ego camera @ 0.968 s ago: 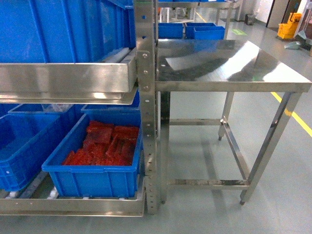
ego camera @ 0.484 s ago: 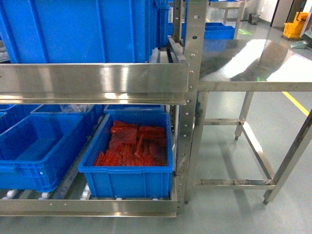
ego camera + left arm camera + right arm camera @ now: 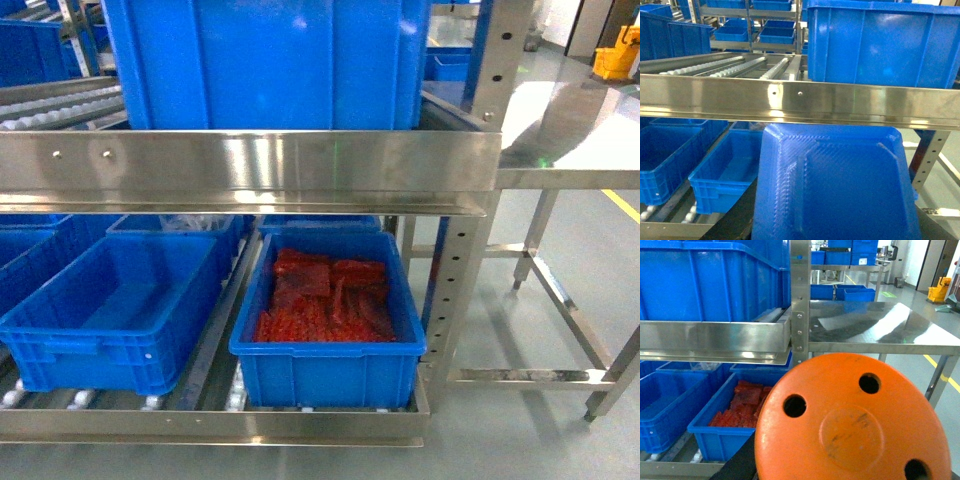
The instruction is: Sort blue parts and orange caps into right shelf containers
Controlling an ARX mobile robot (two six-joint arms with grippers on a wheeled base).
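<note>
A blue part (image 3: 840, 185), flat with a ribbed surface, fills the lower left wrist view close to the lens. It hides my left gripper's jaws except for dark fingers (image 3: 737, 220) at its left and right edges. An orange cap (image 3: 855, 425), round with three holes, fills the lower right wrist view the same way, with a dark finger (image 3: 737, 465) beside it. The right shelf containers are blue crates on the lower shelf: one (image 3: 325, 352) holds red-orange pieces, one (image 3: 95, 335) to its left is empty. Neither gripper shows in the head view.
A large blue crate (image 3: 270, 60) stands on the upper steel shelf (image 3: 250, 160) above the lower crates. A perforated shelf post (image 3: 455, 270) separates the shelf from a steel table (image 3: 580, 150) on the right. More crates and shelves stand behind.
The head view has swung left: the shelf and the crate of red-orange pieces have slid from left to centre, and most of the steel table has left the frame.
</note>
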